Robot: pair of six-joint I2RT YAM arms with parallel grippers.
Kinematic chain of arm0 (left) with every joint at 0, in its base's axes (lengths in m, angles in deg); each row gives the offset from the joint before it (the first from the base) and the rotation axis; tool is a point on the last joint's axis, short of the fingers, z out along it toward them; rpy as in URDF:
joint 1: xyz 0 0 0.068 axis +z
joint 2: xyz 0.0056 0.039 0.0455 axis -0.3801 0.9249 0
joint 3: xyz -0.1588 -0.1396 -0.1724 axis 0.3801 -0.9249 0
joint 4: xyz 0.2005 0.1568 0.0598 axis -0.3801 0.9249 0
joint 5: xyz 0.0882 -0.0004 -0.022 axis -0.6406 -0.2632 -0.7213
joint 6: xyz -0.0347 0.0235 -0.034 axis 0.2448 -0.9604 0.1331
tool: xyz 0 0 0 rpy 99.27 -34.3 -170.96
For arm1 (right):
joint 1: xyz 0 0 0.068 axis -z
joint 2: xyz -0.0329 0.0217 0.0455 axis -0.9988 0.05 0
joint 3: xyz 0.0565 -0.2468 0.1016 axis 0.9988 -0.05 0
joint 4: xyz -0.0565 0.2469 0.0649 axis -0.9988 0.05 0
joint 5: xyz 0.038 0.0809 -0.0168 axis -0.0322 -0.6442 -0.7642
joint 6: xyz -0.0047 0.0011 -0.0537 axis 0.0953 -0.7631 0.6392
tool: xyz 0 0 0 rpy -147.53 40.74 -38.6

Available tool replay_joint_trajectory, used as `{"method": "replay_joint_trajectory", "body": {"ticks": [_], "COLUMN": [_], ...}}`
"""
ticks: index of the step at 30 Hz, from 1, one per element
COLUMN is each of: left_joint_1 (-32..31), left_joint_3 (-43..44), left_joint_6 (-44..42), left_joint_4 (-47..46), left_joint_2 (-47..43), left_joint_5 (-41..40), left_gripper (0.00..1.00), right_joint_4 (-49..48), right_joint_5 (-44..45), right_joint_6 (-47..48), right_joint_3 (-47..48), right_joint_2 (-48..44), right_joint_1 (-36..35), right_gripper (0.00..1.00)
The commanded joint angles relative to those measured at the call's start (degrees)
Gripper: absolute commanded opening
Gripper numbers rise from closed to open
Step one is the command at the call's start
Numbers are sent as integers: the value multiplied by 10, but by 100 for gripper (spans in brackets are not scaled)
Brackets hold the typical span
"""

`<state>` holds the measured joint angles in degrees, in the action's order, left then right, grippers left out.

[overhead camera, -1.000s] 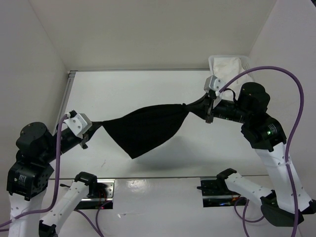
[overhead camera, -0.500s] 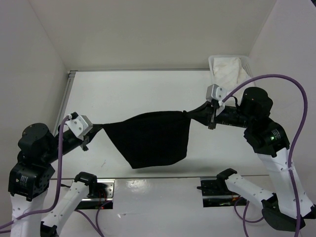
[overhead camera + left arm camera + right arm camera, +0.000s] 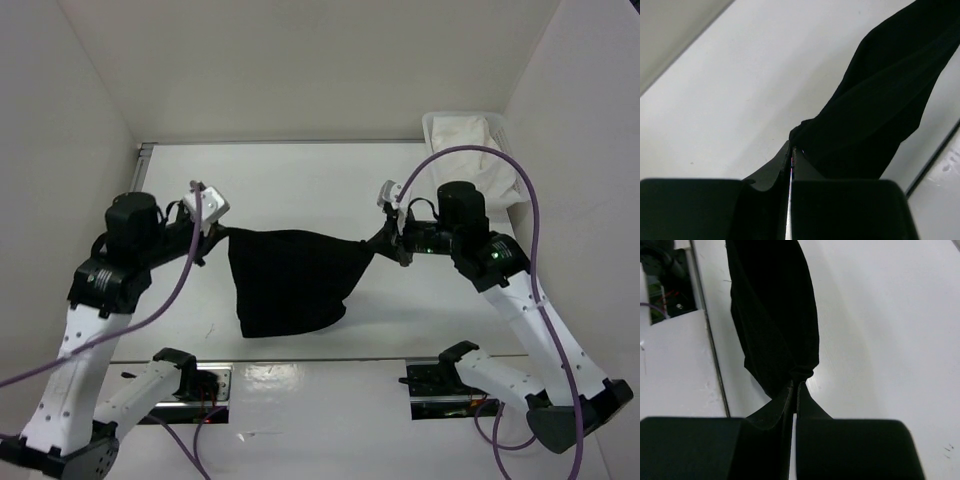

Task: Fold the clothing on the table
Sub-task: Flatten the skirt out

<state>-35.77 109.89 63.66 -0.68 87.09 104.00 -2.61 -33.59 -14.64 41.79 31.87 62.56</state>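
The black clothing (image 3: 290,282) hangs between my two grippers above the white table (image 3: 300,180), sagging in the middle. My left gripper (image 3: 222,235) is shut on the garment's left corner, and my right gripper (image 3: 378,240) is shut on its right corner. From the left wrist, the pinched fabric bunches at my left gripper (image 3: 792,148) and the clothing (image 3: 880,105) spreads up and to the right. Seen from the right wrist, the clothing (image 3: 772,315) runs up and away from my right gripper (image 3: 796,382).
A white plastic bin (image 3: 432,122) holding white cloth (image 3: 470,140) sits at the table's far right corner. White walls close in on three sides. A metal rail (image 3: 140,180) runs along the table's left edge. Both arm bases stand at the near edge.
Both grippers have moved toward each other and toward the table's middle, still holding the corners. The garment, once stretched, now sags and hangs narrower and lower.
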Motion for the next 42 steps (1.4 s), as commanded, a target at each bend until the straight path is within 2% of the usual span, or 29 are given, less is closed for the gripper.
{"method": "replay_joint_trajectory", "body": {"ticks": [1, 8, 12, 16, 25, 26, 27, 28, 29, 30, 31, 32, 34, 37, 42], "left_joint_1": [-6, -12, -5, 35, 98, 103, 104, 110, 115, 115, 120, 120, 120, 120, 120], "left_joint_3": [-3, 30, 38, 38, 50, 50, 50, 50, 56, 56, 56, 56, 62, 62, 21], "left_joint_6": [-16, -16, -11, 5, 26, 26, 38, 43, 49, 63, 71, 76, 88, 93, 87], "left_joint_4": [-79, -188, -244, -298, -345, -354, -362, -362, -370, -377, -378, -378, -378, -338, -242], "left_joint_2": [49, 181, 232, 273, 374, 381, 397, 404, 409, 415, 422, 422, 422, 403, 374], "left_joint_5": [-35, -108, -126, -131, -131, -131, -137, -137, -137, -137, -144, -150, -173, -167, -132], "left_gripper": [0, 0, 0, 0, 0, 5, 30, 44, 57, 68, 85, 91, 99, 99, 99], "right_joint_4": [-85, -177, -202, -214, -208, -213, -213, -213, -226, -226, -235, -235, -230, -195, -181], "right_joint_5": [48, 154, 174, 187, 230, 239, 255, 269, 283, 299, 338, 355, 412, 402, 397], "right_joint_6": [4, -2, -2, -8, -28, -33, -39, -46, -56, -68, -94, -104, -127, -127, -93], "right_joint_3": [-11, 29, 78, 146, 269, 279, 303, 314, 337, 349, 361, 387, 403, 395, 265], "right_joint_2": [15, 141, 268, 374, 574, 588, 603, 630, 641, 652, 671, 677, 683, 661, 554], "right_joint_1": [3, 3, 15, 30, 49, 49, 54, 54, 54, 54, 54, 60, 60, 49, -2], "right_gripper": [0, 0, 0, 0, 0, 4, 21, 32, 38, 54, 60, 61, 68, 70, 72]}}
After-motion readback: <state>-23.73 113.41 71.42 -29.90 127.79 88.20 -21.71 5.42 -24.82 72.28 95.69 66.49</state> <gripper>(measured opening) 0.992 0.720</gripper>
